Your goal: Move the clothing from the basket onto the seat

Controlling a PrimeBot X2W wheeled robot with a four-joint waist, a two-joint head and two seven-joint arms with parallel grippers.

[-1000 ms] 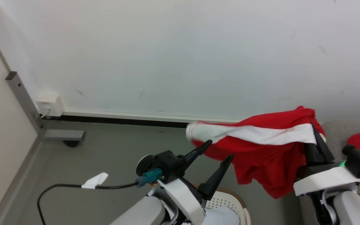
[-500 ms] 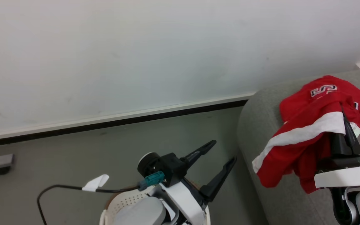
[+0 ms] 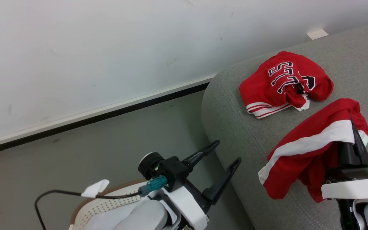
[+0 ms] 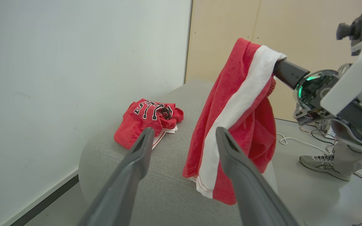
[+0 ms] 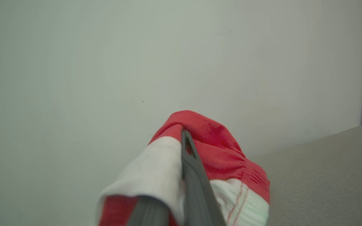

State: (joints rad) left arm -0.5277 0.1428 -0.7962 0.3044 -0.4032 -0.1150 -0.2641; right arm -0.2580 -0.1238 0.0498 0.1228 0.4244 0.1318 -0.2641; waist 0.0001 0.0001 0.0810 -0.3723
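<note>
My right gripper (image 3: pixel 355 134) is shut on a red garment with a broad white stripe (image 3: pixel 302 150), which hangs over the light-grey seat (image 3: pixel 232 121) with its lower edge near the cushion. The right wrist view shows the closed fingers (image 5: pixel 189 163) wrapped in that cloth (image 5: pixel 215 141). The red lettered jersey (image 3: pixel 283 83) lies crumpled on the seat beyond it. My left gripper (image 3: pixel 228 150) is open and empty by the seat's front corner, above the cream basket (image 3: pixel 86 206). From the left wrist, the striped garment (image 4: pixel 240 103) dangles from the right gripper (image 4: pixel 283 69), right of the jersey (image 4: pixel 143 119).
A pale pad (image 3: pixel 104 220) lies in the basket, half hidden under my left forearm. A black cable with a white tag (image 3: pixel 95 188) runs over the grey floor. The white wall and dark baseboard (image 3: pixel 107 116) are behind. A person's shoe (image 4: pixel 322 164) and loose cables are right of the seat.
The head camera has swung right, bringing the seat and the lettered jersey fully into view. My right gripper stays shut on the striped garment, which now hangs over the seat; the left stays open.
</note>
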